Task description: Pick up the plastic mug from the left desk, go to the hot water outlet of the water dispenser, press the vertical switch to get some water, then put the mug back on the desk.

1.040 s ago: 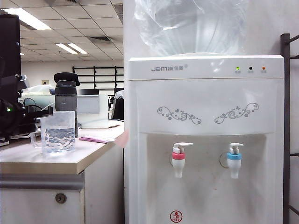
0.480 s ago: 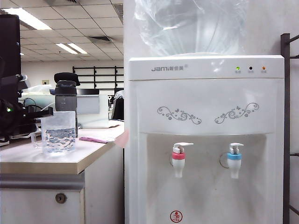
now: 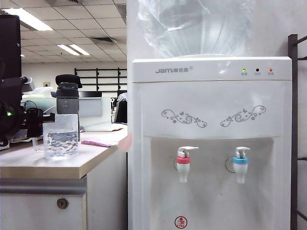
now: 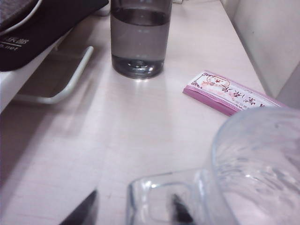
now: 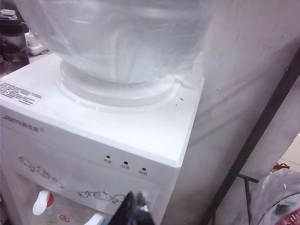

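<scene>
From across the room, the plastic mug (image 3: 60, 136) stands upright on the bench (image 3: 72, 165), water in it, near the front edge, with the dark grey bottle (image 3: 67, 98) behind. The left gripper (image 3: 29, 125) sits just beside the mug's handle side. The water dispenser (image 3: 211, 143) stands right of the bench, its hot water outlet (image 3: 183, 165) and vertical switch (image 3: 188, 150) untouched. The mug looks set down, so the job seems near its end.

At the left wrist, the left gripper (image 4: 131, 211) stands parted, one fingertip (image 4: 180, 211) inside the mug's handle (image 4: 161, 199), the other outside; a pink packet (image 4: 229, 93) lies near.

At the right wrist, the right gripper (image 5: 133, 208) is pressed together, empty, held high beside the dispenser's top, out of the way.
</scene>
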Robot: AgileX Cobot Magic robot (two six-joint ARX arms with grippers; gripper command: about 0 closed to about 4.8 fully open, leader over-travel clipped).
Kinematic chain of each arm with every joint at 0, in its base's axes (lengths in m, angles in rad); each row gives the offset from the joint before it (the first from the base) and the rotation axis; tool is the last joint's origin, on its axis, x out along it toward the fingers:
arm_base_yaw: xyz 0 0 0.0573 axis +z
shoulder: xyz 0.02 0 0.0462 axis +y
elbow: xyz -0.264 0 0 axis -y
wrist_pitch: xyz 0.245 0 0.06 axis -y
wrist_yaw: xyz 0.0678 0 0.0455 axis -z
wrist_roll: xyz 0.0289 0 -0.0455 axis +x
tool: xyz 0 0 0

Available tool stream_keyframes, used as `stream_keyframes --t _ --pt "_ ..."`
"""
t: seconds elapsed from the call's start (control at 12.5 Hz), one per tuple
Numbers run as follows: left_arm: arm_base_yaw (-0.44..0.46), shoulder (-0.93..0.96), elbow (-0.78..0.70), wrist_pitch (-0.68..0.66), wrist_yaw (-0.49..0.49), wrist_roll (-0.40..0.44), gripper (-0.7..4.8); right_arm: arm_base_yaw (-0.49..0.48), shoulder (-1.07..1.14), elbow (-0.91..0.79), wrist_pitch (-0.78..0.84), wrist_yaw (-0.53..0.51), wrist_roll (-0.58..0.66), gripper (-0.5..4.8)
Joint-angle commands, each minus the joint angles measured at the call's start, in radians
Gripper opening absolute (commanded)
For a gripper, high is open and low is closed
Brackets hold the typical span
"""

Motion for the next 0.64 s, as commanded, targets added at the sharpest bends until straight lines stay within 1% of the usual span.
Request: stream_keyframes --t 0.08,0.4,0.64 --pt "0.001 -0.003 0.002 -0.052 0.003 0.004 4.39 0.0 0.0 0.004 0.023 0.026 0.002 -0.05" --pt "0.004 -0.003 0.001 -0.152 0.004 -0.002 4.35 0.0 0.0 0.004 0.027 0.041 0.001 -0.05" --pt "0.004 -0.003 0.001 -0.177 0.004 -0.003 4.35 0.0 0.0 0.004 0.027 0.044 0.001 -0.05"
